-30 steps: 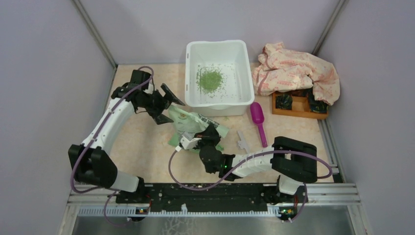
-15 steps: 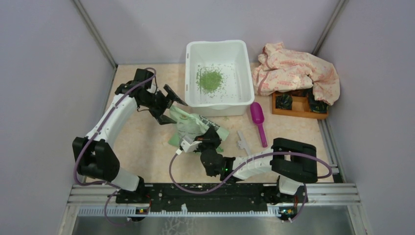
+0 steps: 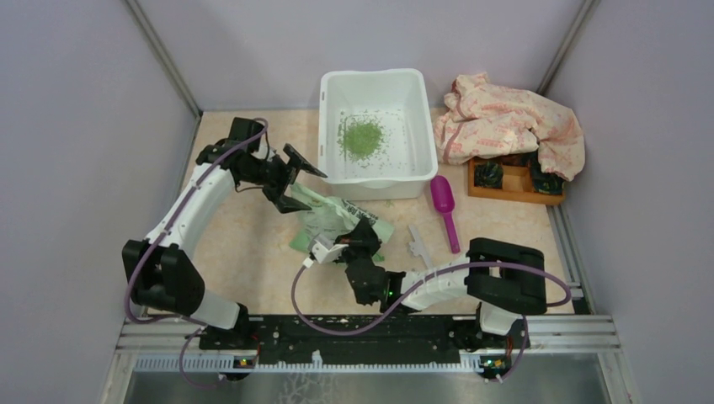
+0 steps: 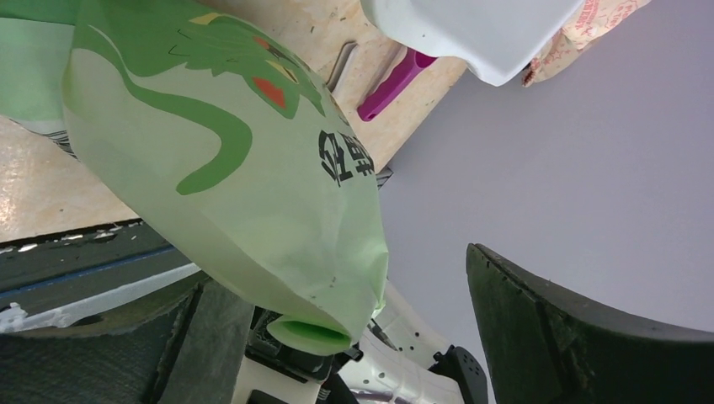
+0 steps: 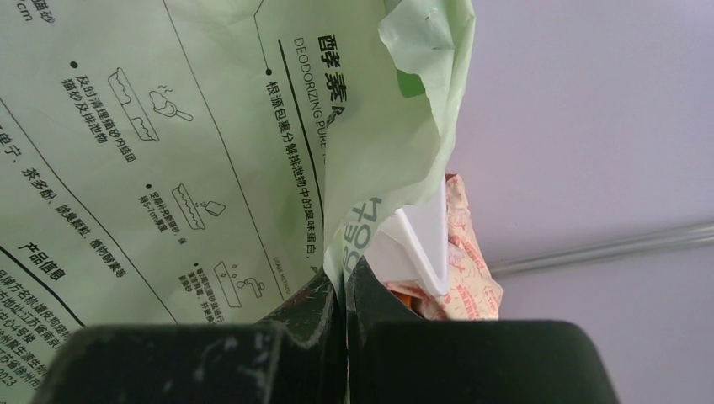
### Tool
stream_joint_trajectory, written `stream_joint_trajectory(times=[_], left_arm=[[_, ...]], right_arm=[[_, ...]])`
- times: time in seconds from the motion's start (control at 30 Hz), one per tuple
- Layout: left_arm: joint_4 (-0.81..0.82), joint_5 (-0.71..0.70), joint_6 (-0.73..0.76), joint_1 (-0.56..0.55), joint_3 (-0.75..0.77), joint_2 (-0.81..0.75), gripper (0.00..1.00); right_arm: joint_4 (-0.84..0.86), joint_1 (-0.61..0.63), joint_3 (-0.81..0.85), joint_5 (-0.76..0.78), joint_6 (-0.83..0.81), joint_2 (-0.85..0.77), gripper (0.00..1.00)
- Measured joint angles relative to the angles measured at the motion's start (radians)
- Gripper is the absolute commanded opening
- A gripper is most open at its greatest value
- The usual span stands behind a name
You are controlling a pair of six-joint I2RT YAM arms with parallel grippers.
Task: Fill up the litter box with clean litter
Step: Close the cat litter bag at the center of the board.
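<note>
Green litter (image 3: 362, 137) lies beyond left fingers (image 3: 303, 161), spread; right fingers (image 5: 375, 307) clamp the bag (image 3: 333, 215).

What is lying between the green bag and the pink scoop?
A small pale grey strip lies on the table between the green bag and the pink scoop, apparently touching neither. The top view shows it.

light: bright, even, diffuse, from above | shadows: soft and faint on the table (image 3: 253, 244) | glare: mild on the white litter box (image 3: 378, 187) | focus: top view sharp; printed bag (image 4: 236, 185) a little soft close to the left wrist lens
</note>
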Motion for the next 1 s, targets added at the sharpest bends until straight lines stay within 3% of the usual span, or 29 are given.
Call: stream_joint_trajectory(times=[0.17, 0.3, 0.4, 0.5, 0.83, 0.9, 1.0], left_arm=[[0.006, 0.002, -0.008, 0.0, -0.023, 0.005, 0.88], [0.011, 0.005, -0.013, 0.0, -0.045, 0.03, 0.66], [0.026, 0.012, -0.018, 0.0, -0.069, 0.04, 0.41], [0.039, 0.019, -0.02, 0.0, -0.083, 0.047, 0.0], [0.075, 0.005, 0.04, 0.0, -0.087, 0.056, 0.0], [0.103, -0.01, 0.065, -0.004, -0.103, 0.039, 0.0], [0.159, -0.047, 0.113, -0.005, -0.146, -0.003, 0.0]], right_arm=[[0.008, 0.016, -0.01, 0.001, -0.009, -0.002, 0.0], [0.017, 0.024, -0.013, 0.005, -0.017, -0.002, 0.0], [0.028, 0.029, -0.021, 0.006, -0.02, -0.002, 0.0], [0.032, 0.037, -0.026, 0.009, -0.024, -0.002, 0.0], [0.065, 0.045, -0.063, -0.012, -0.019, -0.008, 0.01], [-0.014, 0.048, -0.064, -0.041, 0.04, -0.04, 0.14], [-0.318, 0.049, -0.037, -0.188, 0.23, -0.164, 0.22]])
